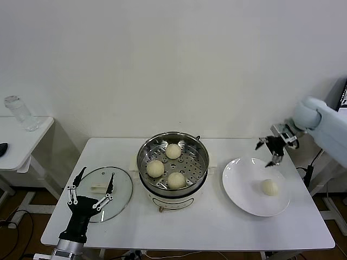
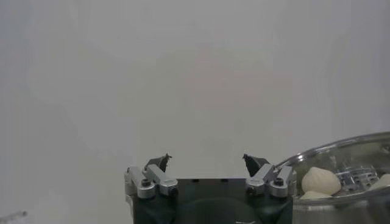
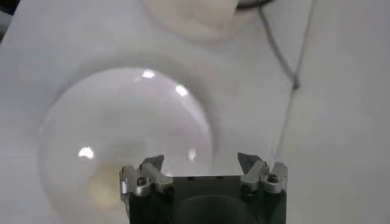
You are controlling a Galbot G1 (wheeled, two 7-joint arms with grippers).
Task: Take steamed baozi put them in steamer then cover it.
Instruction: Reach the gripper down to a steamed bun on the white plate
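- Three buns (image 1: 165, 166) sit in the steamer (image 1: 172, 142); a fourth bun (image 1: 270, 187) lies on the plate (image 1: 241, 189).
- Right end effector (image 1: 272, 153), open and empty, hangs above the plate's far edge, near that bun.
- Left end effector (image 1: 91, 189), open, over the lid (image 1: 120, 190) on the table (image 1: 217, 227).

No text, label, brand, number or sign can be read in any view. The front of the steamer's (image 1: 172, 168) cream-white pot base carries small marks at 6 o'clock, too small to make out.
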